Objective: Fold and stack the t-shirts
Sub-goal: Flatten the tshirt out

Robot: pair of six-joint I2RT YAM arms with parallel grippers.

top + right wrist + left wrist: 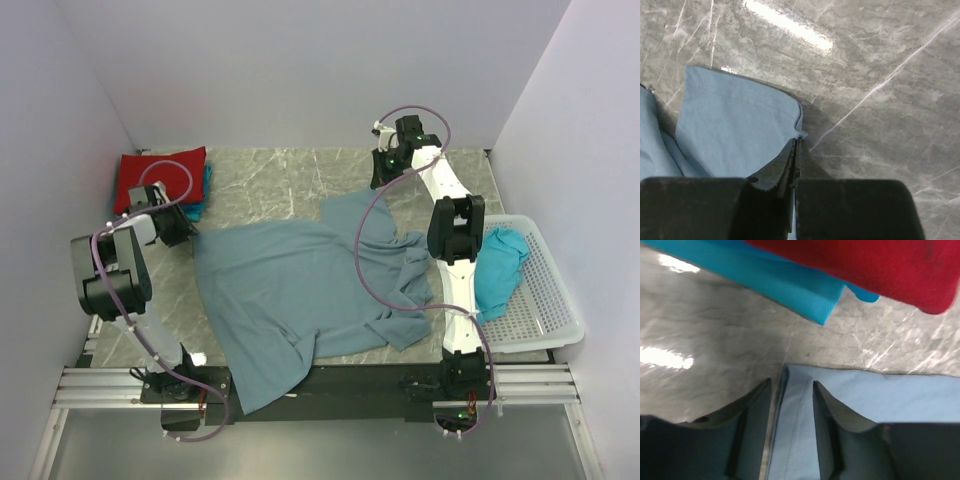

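Slate-blue and soft, the slate-blue short-sleeved t-shirt (290, 290) lies spread across the middle of the grey marble-patterned desk (270, 180). Its lower part hangs over the desk's near edge between the two arm bases. Its right side is bunched into folds close to the right arm.

At the far-left corner of the desk sits a red folded t-shirt (160, 175), resting on a turquoise folded t-shirt (206, 182) that shows along its right and near edges. The left wrist view shows both of them just beyond the blue shirt's edge, with a strip of bare desk between.

The left gripper (178, 228) is at the left edge of the blue shirt, near the red one. In the left wrist view its jaws stand partly spread, one on each side of the shirt's hem. The cloth lies flat between the fingers (827, 415) and is not squeezed.

The right gripper (383, 172) is toward the desk's far edge, at the far corner of the blue shirt. In the right wrist view its fingers (775, 175) are pressed together, and the stitched corner of the shirt runs into their tips, so it pinches that corner.

A white perforated plastic basket (550, 300) sits at the right edge of the desk, beside the right arm. A turquoise crumpled t-shirt (500, 265) lies in its left part.
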